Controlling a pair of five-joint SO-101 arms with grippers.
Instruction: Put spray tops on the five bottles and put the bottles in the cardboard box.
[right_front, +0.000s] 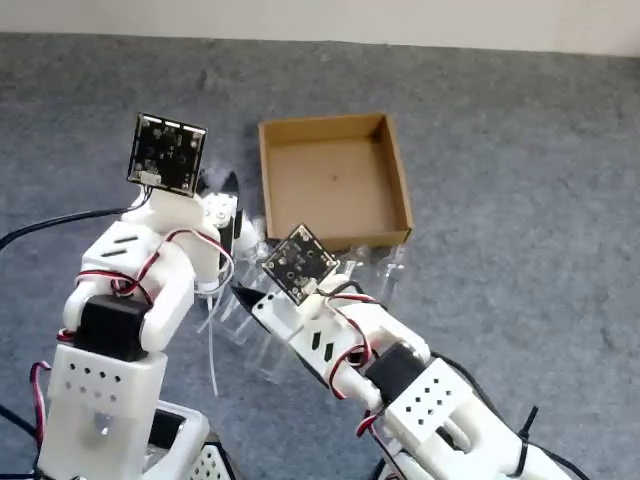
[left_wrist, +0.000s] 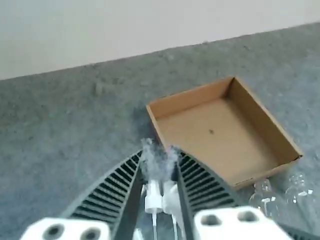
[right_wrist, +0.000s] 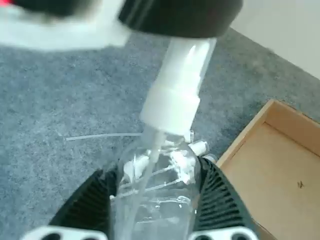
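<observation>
My left gripper (left_wrist: 159, 156) is shut on a white spray top (left_wrist: 154, 194), its thin tube hanging down. In the right wrist view that spray top (right_wrist: 172, 95) hangs right over the neck of a clear bottle (right_wrist: 152, 205), with its tube reaching into the bottle. My right gripper (right_wrist: 156, 176) is shut on this bottle, a finger on each side. In the high view both grippers meet just left of the cardboard box (right_front: 335, 180), the left gripper (right_front: 228, 215) above the right gripper (right_front: 246, 297). The box (left_wrist: 220, 130) holds nothing.
Loose clear bottles (right_front: 385, 268) lie on the grey carpet along the box's near side, also seen as bottles (left_wrist: 280, 195) in the left wrist view. More clear parts and a thin white tube (right_front: 212, 350) lie between the two arms. Another spray top (right_wrist: 199, 148) rests on the carpet.
</observation>
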